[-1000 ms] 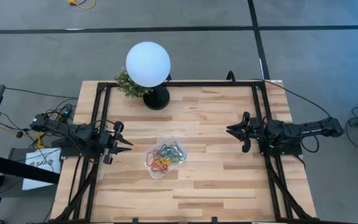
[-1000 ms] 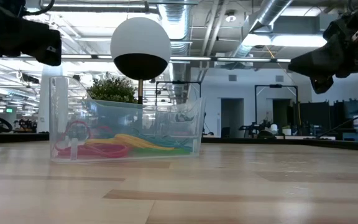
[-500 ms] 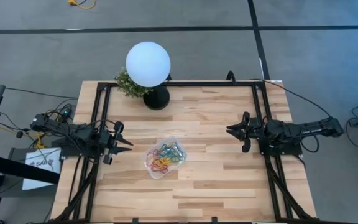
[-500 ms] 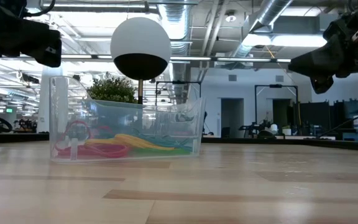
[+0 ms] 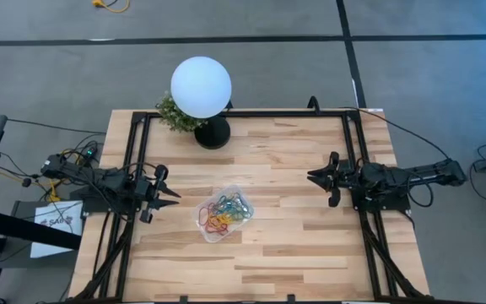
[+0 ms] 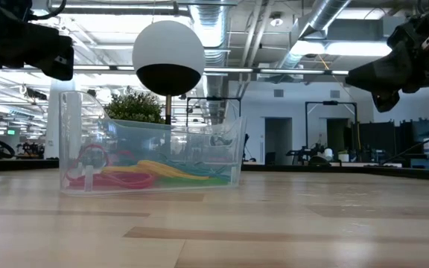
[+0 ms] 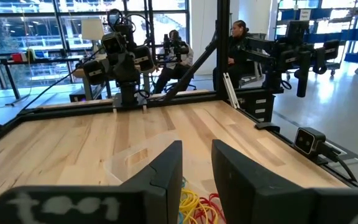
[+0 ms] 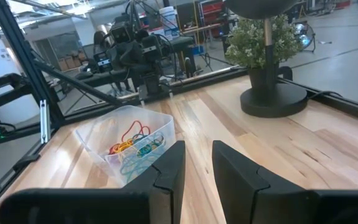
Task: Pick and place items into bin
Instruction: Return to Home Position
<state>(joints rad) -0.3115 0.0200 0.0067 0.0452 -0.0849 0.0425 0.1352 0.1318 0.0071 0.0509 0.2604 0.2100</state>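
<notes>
Rubber bands (image 5: 226,211) heaped inside clear bin (image 5: 202,226), middle of tabletop (image 5: 294,245) | left fingers (image 7: 166,171) parted, empty, at left edge | right fingers (image 8: 169,168) parted, empty, at right edge | parked: holding still, level, clear of bin and lamp (image 5: 201,87)

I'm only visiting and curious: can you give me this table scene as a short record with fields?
left gripper: parked at the left side, open, empty
right gripper: parked at the right side, open, empty
bin: clear tray, between the two grippers
rubber bands: many colours, lying inside the bin
lamp: white globe, far side, plant beside it
</notes>
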